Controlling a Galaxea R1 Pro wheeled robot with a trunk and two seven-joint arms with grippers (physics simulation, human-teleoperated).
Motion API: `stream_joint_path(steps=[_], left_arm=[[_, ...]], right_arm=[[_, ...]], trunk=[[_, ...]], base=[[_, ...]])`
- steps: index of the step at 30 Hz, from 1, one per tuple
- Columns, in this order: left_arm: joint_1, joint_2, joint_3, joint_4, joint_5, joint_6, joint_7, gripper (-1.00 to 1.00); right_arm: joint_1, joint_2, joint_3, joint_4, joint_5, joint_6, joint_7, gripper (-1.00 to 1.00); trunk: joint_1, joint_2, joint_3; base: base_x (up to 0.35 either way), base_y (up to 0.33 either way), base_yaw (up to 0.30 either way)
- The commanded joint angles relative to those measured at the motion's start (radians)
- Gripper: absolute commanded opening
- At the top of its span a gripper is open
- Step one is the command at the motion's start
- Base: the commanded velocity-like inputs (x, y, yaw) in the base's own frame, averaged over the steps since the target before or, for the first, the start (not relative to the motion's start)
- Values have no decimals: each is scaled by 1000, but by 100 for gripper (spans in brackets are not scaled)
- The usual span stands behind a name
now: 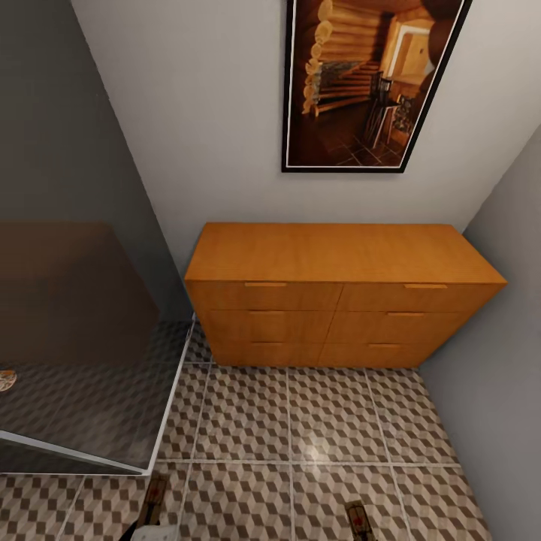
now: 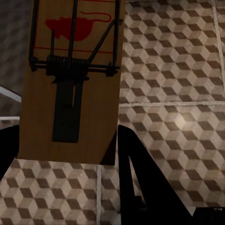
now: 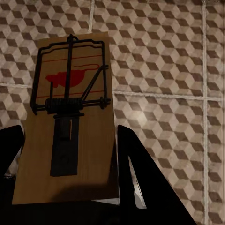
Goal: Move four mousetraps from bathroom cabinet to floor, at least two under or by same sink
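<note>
Mousetrap (image 2: 70,93): matt pale wood slab carrying dark metal wire and spring, with a red printed mouse. Second mousetrap (image 3: 70,136): same wood and black metal. Bathroom floor (image 1: 300,421): smooth glazed tiles, faintly glossy, pale grout. Cabinet (image 1: 338,293): satin orange-brown wood veneer. Shower screen (image 1: 75,338): translucent smoked glass.

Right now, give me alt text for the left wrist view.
A wooden mousetrap with a black spring bar and red mouse print sits between the left gripper's dark fingers, above the cube-patterned bathroom floor.
</note>
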Motion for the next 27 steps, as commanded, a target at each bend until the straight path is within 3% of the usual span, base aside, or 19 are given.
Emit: stream_joint_path(steps=[1, 9, 17, 27], left_arm=[[0, -1, -8, 3, -3, -4, 11, -100], [7, -5, -9, 4, -1, -2, 11, -100], [13, -6, -9, 4, -1, 0, 11, -100], [15, -6, -9, 4, -1, -1, 11, -100]], right_arm=[[-1, -6, 4, 0, -11, -3, -1, -100], [0, -40, 3, -43, -14, -13, -141, -100], [-1, -39, 4, -51, -14, -84, -164, -100], [-1, -38, 5, -47, -14, -96, -165, -100]], trunk=[[0, -2, -1], [0, -2, -1], [0, -2, -1], [0, -2, 7]], base=[[0, 0, 0], [0, 0, 0], [0, 0, 0], [0, 0, 0]])
